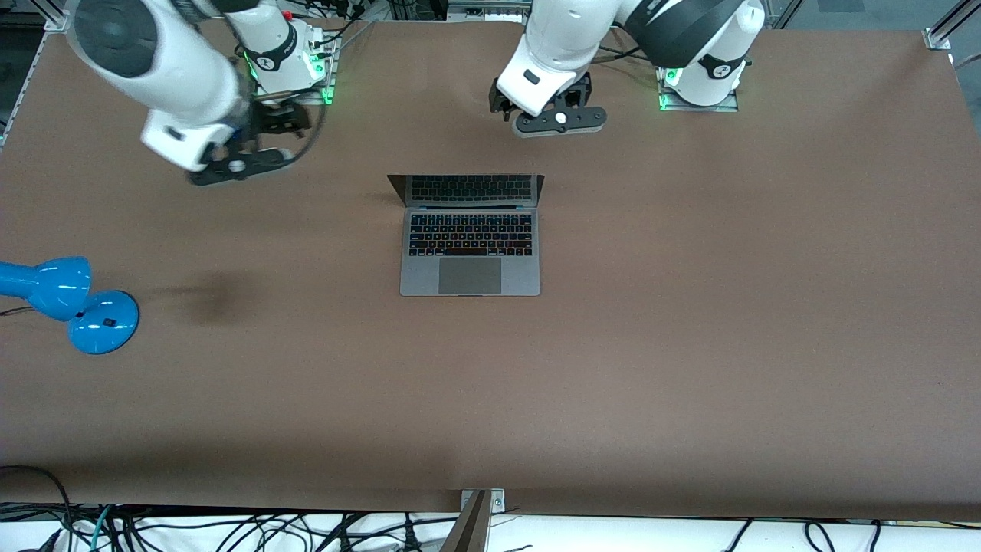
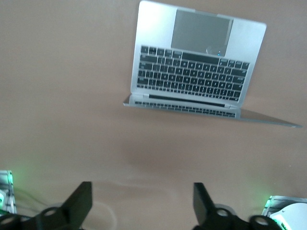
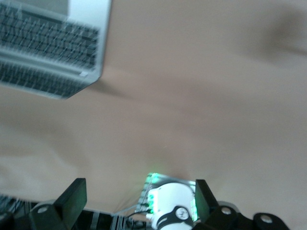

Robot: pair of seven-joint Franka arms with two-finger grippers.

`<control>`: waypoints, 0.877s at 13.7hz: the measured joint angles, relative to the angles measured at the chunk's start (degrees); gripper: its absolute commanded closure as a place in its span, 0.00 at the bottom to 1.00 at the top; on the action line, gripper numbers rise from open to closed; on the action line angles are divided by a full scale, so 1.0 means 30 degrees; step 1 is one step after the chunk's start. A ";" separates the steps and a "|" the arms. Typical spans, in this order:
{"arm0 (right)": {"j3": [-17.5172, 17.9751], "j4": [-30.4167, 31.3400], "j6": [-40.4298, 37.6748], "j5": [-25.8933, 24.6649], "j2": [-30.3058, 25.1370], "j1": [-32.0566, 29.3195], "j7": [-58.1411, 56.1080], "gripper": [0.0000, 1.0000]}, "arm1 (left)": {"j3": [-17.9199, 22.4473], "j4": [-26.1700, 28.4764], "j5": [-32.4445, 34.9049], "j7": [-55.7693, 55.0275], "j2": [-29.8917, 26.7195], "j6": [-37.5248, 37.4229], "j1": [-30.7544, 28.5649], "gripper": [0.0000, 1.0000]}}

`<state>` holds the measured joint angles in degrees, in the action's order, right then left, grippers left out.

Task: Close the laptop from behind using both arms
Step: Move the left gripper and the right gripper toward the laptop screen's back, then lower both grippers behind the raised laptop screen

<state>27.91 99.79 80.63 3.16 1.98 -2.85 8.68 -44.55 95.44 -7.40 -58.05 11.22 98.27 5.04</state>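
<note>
Two grippers hang over your brown table [image 1: 690, 307], and neither touches anything. Starting at the right arm's end, you have a blue lamp [image 1: 73, 303] lying at the table's edge, well apart from both grippers. Your right gripper [image 1: 237, 165] hovers over bare table close to its own base, with its fingers [image 3: 72, 196] spread wide and nothing between them. The laptop [image 1: 470, 245] sits mid-table, between the two grippers and nearer the front camera than either, its screen raised and its keyboard and trackpad in plain sight. Your left gripper [image 1: 559, 120] hangs over the bare strip just at the lid's back, fingers [image 2: 81, 199] also spread wide and holding nothing.
</note>
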 measured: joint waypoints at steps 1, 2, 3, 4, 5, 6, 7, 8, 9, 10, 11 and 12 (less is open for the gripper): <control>0.0440 0.0334 0.0249 0.0362 0.0321 0.0021 0.0043 0.20 | -0.0004 0.0060 0.0000 -0.0375 0.0283 0.0000 0.0314 0.70; 0.0737 0.0583 0.0576 0.0637 0.0725 0.0029 0.0044 0.49 | -0.0003 0.0106 0.0000 -0.0693 0.0639 0.0001 0.0553 1.00; 0.0987 0.0692 0.0833 0.0856 0.1194 0.0018 0.0035 0.75 | -0.0003 0.0123 0.0000 -0.0868 0.1015 0.0014 0.0682 1.00; 0.1265 0.0709 0.1095 0.0991 0.1676 0.0007 0.0020 1.00 | 0.0012 0.0125 0.0000 -0.1009 0.1331 0.0039 0.0688 1.00; 0.1565 0.0713 0.1376 0.1035 0.2131 0.0006 0.0018 1.00 | 0.0056 0.0123 0.0000 -0.1163 0.1538 0.0058 0.0641 1.00; 0.1882 0.0715 0.1652 0.1062 0.2577 0.0028 0.0020 1.00 | 0.0067 0.0120 0.0000 -0.1184 0.1685 0.0059 0.0561 1.00; 0.2176 0.0719 0.2021 0.1094 0.2987 0.0130 0.0135 1.00 | 0.0087 0.0121 0.0000 -0.1184 0.1840 0.0060 0.0504 1.00; 0.2336 0.0718 0.2365 0.1098 0.3350 0.0334 0.0362 1.00 | 0.0101 0.0123 0.0000 -0.1184 0.2041 0.0060 0.0480 1.00; 0.2416 0.0719 0.2647 0.1101 0.3710 0.0536 0.0569 1.00 | 0.0112 0.0127 0.0000 -0.1183 0.2335 0.0070 0.0472 1.00; 0.2447 0.0717 0.2953 0.1112 0.4041 0.0714 0.0664 1.00 | 0.0123 0.0128 0.0000 -0.1184 0.2630 0.0106 0.0454 1.00; 0.2449 0.0716 0.3310 0.1122 0.4394 0.0937 0.0955 1.00 | 0.0142 0.0135 0.0000 -0.1184 0.2906 0.0139 0.0413 1.00; 0.2450 0.0713 0.3598 0.1147 0.4764 0.1215 0.1575 1.00 | 0.0157 0.0149 0.0000 -0.1184 0.3148 0.0161 0.0368 1.00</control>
<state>35.26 101.92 91.42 6.60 16.27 0.79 13.40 -44.07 95.89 -7.40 -61.60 20.66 98.75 6.15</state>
